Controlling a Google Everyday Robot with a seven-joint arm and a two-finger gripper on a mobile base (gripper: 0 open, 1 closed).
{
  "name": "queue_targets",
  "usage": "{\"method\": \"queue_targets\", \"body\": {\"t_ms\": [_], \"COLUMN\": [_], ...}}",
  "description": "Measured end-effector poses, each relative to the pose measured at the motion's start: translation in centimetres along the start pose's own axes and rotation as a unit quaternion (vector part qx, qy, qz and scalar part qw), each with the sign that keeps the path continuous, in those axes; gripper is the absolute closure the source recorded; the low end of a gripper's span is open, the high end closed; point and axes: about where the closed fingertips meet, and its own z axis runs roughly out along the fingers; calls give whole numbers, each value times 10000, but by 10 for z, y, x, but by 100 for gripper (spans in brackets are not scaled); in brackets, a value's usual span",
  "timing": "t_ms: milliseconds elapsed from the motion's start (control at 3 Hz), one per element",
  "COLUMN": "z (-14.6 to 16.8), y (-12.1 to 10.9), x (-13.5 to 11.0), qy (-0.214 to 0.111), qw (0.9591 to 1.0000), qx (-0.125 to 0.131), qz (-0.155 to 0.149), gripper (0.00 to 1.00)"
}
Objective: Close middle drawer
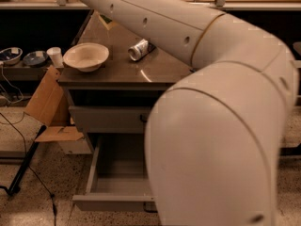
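A grey drawer cabinet (113, 79) stands in the middle of the camera view. Under its top is a dark gap, then a shut drawer front (108, 119). Below that, one drawer (115, 180) is pulled far out and looks empty; its front panel (110, 202) is nearest me. My white arm (221, 126) fills the right half of the view and runs up and left past the top edge. My gripper is out of view beyond that edge. The right side of the cabinet and of the open drawer is hidden behind the arm.
On the cabinet top are a cream bowl (86, 56) and a can (141, 49) lying on its side. A white cup (55, 56) and two blue bowls (10, 55) sit on a low shelf at left. A cardboard box (47, 105), a black stand leg (23, 166) and cables lie left of the drawer.
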Motion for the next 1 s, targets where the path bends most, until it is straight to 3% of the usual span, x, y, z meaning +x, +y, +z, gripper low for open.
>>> {"method": "queue_targets", "body": {"t_ms": [667,1000], "z": [-79,-113], "y": [-34,-52], "x": [49,83], "qy": [-35,-83], "qw": [9997,9981], "qx": [-255,-567], "qz": [41,-228], "gripper": [100,100]}}
